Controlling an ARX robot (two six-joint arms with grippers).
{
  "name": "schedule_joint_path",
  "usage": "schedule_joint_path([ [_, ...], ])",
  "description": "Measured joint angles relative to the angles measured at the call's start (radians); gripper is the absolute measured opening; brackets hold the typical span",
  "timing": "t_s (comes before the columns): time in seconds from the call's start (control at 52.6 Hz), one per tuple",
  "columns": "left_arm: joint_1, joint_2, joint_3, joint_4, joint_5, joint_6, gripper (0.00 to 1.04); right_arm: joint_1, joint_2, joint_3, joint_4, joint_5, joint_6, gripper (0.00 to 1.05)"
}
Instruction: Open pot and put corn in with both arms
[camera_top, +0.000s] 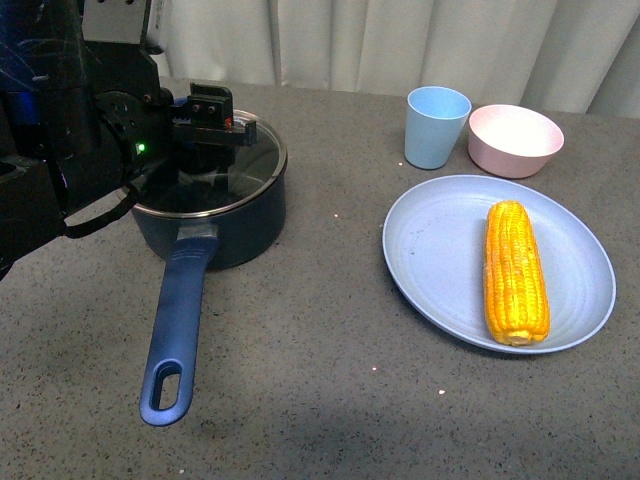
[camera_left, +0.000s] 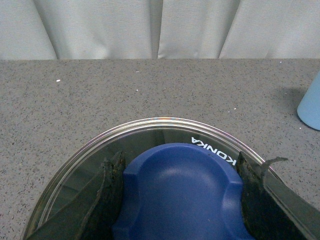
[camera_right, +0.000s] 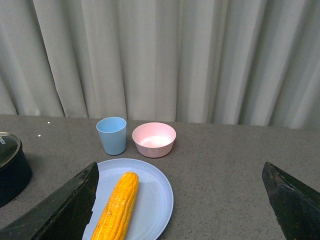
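Note:
The dark navy pot stands at the left of the table, its long blue handle pointing toward me. A glass lid rests on it. My left gripper is shut on the lid's blue knob, its black fingers pressed against both sides. The yellow corn lies on a light blue plate at the right. My right gripper is open and hangs above the table beside the plate; the corn lies near one finger.
A light blue cup and a pink bowl stand behind the plate. A pale curtain closes off the far edge of the grey table. The left arm's black bulk fills the upper left.

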Motion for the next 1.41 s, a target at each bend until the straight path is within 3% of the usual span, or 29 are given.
schedule_joint_path([
  [0.209,0.04,-0.095,-0.018,0.0,-0.002,-0.02,0.58,0.0,0.0,0.0,0.0,0.0,0.0,0.96],
  [0.476,0.3,-0.096,-0.038,0.034,0.003,-0.034,0.58,0.0,0.0,0.0,0.0,0.0,0.0,0.96],
  [0.647,0.389,-0.011,-0.036,0.082,-0.003,-0.048,0.58,0.0,0.0,0.0,0.0,0.0,0.0,0.96],
  [0.837,0.391,0.09,-0.028,0.141,0.034,-0.075,0.58,0.0,0.0,0.0,0.0,0.0,0.0,0.96],
  [1.408,0.383,0.274,0.038,0.186,-0.007,-0.018,0.58,0.0,0.0,0.0,0.0,0.0,0.0,0.96],
])
